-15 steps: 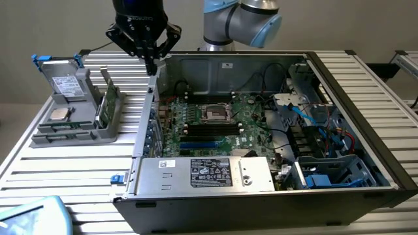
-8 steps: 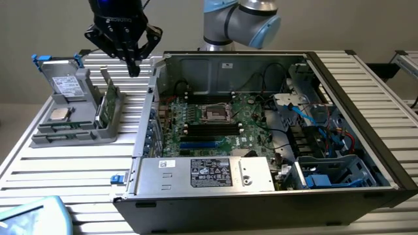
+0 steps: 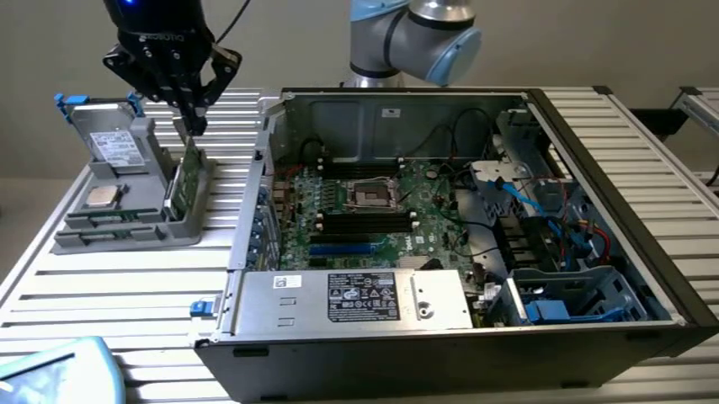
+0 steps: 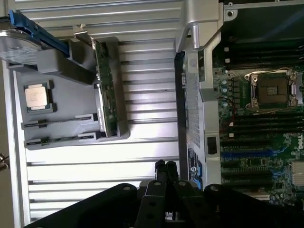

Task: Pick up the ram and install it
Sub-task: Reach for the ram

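Observation:
The ram (image 3: 183, 178) is a long green board standing on its edge in a slot of the grey holder (image 3: 113, 231), left of the computer case in the exterior view. In the wrist view the ram (image 4: 106, 90) sits in that holder (image 4: 61, 137) with nothing touching it. My gripper (image 3: 197, 126) hangs high above the table, to the side of the holder, fingers pressed together and holding nothing. The wrist view shows the shut fingertips (image 4: 165, 167) over the slatted table, apart from the ram.
The holder also carries a square silver processor (image 3: 103, 196) and a grey drive with blue handles (image 3: 107, 139). The open computer case (image 3: 269, 168) shows its motherboard with black memory slots (image 3: 365, 223), a processor socket (image 3: 371, 195) and a power supply (image 3: 359, 299). A teal object (image 3: 56, 370) lies at the table's front corner.

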